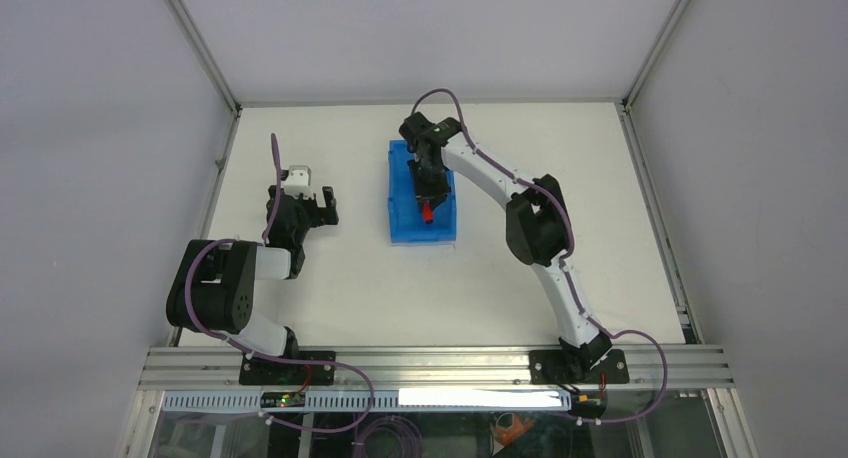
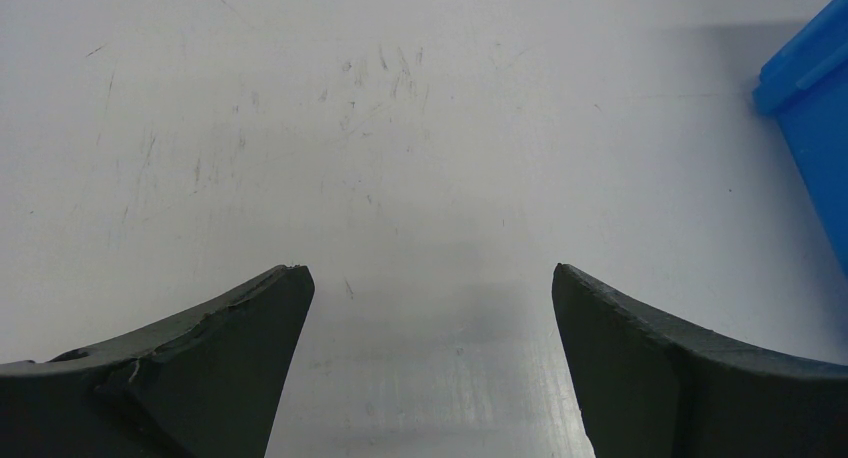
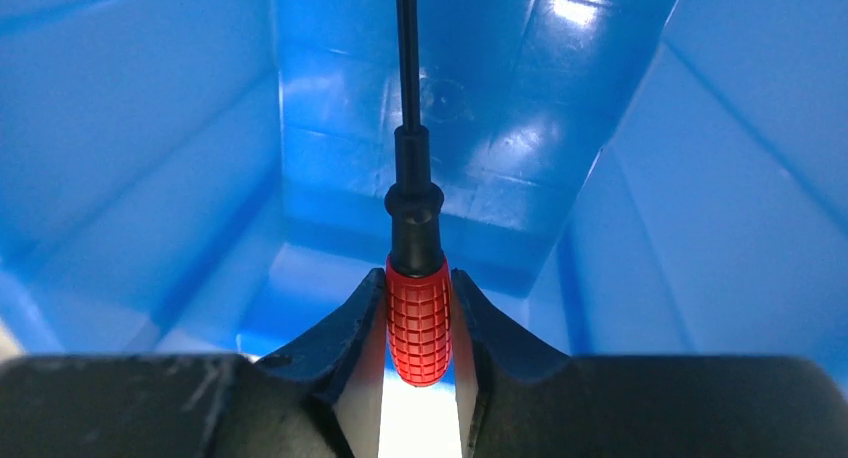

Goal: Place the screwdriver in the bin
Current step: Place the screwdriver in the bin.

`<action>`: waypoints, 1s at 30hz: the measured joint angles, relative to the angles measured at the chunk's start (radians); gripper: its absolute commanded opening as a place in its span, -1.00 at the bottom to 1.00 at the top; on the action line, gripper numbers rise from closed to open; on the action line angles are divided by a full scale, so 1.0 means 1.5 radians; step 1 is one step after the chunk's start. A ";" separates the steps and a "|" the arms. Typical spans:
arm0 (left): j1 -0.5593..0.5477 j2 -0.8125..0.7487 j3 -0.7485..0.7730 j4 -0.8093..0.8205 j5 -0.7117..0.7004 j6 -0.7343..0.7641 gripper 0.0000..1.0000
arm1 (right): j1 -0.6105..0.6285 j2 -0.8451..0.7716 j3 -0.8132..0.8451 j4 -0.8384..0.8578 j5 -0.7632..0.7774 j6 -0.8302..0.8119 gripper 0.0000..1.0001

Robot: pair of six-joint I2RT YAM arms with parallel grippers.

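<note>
Both right jaws clamp the screwdriver (image 3: 418,323) at lower centre, inside the bin (image 3: 150,158); a slow release seems best. Left jaws gape.

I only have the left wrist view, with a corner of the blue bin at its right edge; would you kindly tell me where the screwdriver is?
Observer: The right gripper is shut on the screwdriver, pinching its red handle.
Operator: Thank you. Is it over the bin?
Observer: It is inside the bin's outline; the right wrist view shows blue walls on every side of the tool.
Operator: Is my left gripper apart from the bin?
Observer: Yes. In the top view the left gripper sits to the bin's left, with a strip of table between them.
</note>
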 measured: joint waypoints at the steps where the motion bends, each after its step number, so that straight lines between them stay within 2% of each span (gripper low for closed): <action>1: 0.000 0.000 0.000 0.000 0.000 0.000 0.98 | 0.001 0.006 0.000 0.002 0.005 -0.002 -1.00; 17: 0.000 0.000 0.000 0.000 0.000 0.000 0.98 | 0.024 0.058 -0.004 0.056 0.070 -0.005 -1.00; 20: 0.000 0.000 0.000 0.000 0.000 0.000 0.98 | 0.025 0.059 -0.009 0.064 0.078 -0.004 -0.82; 24: 0.000 0.000 0.000 0.000 0.000 0.000 0.98 | 0.025 0.060 -0.013 0.071 0.082 -0.004 -0.45; 30: 0.000 0.000 0.000 0.000 0.000 0.000 0.98 | 0.025 0.065 -0.014 0.073 0.081 -0.001 -0.22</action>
